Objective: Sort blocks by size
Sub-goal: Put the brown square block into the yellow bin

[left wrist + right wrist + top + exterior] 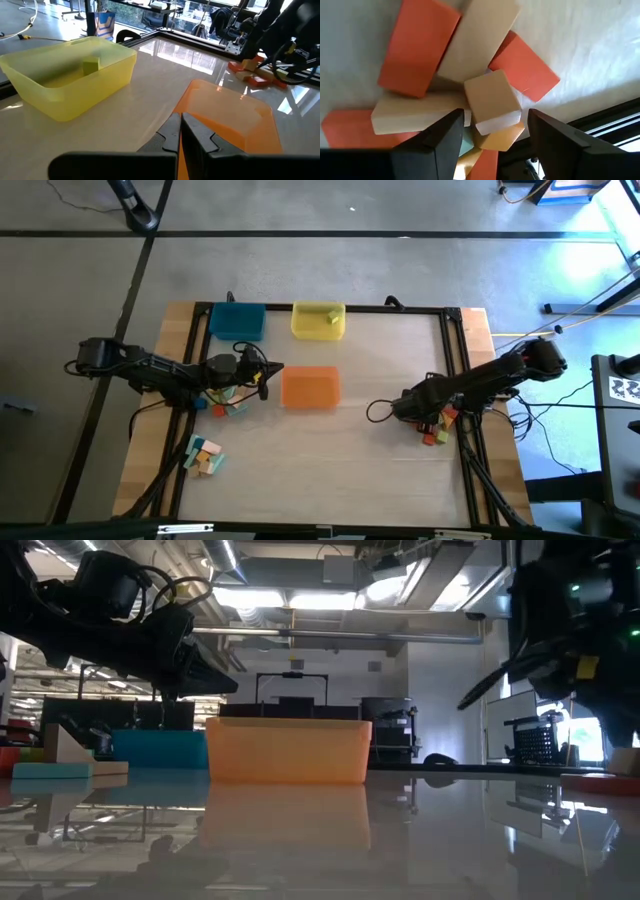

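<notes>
A heap of orange and natural-wood blocks (470, 65) lies at the table's right edge (440, 425). My right gripper (495, 145) points down over the heap, open. Its fingers stand on either side of a small wooden cube (492, 102) on top of the heap, with a gap on each side. My left gripper (180, 132) is shut and empty, hovering level beside the orange tray (310, 387). More blocks lie on the table below the left arm (225, 405) and near the front left (205, 457). A green block (333, 318) rests in the yellow tray (305, 330).
A blue tray (237, 320) stands at the far edge, left of the yellow one. A black frame rail (455, 370) runs along the table's right side, close to the heap. Bare tabletop (330, 470) stretches between the arms toward the near edge.
</notes>
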Available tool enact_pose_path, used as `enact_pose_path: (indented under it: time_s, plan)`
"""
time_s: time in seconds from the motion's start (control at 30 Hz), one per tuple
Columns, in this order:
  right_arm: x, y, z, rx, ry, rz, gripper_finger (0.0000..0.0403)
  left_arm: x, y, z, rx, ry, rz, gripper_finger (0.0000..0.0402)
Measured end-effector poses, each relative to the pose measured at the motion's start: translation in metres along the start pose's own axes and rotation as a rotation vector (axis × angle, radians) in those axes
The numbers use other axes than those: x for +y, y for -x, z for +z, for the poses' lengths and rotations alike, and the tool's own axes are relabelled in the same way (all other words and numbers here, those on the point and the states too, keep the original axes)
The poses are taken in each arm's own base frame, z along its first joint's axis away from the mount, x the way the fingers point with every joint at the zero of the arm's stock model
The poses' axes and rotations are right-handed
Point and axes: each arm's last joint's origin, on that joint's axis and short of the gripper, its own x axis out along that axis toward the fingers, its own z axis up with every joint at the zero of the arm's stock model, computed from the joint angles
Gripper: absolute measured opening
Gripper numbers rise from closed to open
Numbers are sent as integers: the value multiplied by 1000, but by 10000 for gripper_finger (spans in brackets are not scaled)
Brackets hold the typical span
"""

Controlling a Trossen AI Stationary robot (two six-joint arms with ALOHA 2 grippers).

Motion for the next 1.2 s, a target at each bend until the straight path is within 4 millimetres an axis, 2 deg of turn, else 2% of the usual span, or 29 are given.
enact_pose_path:
  time_s: [0.1, 0.37, 0.77, 0.87, 0.93, 1.2]
  plan:
    - [-4, -5, 4, -2, -2, 8, 199, 0, 0, 0, 2, -1, 1, 3]
    - [-15, -10, 6, 25, 23, 17, 98, 0, 0, -1, 7, -2, 1, 3]
    - [-15, -6, 7, 21, -5, 31, 23, 0, 0, -1, 6, -2, 1, 3]
    - [-15, -4, 8, 27, -36, 39, 29, 0, 0, -1, 6, -2, 1, 3]
    - [-15, -1, 9, 35, -46, 45, 48, 0, 0, -1, 6, -2, 1, 3]
    - [-15, 15, 13, 30, -49, 71, 185, 0, 0, -1, 5, -2, 1, 3]
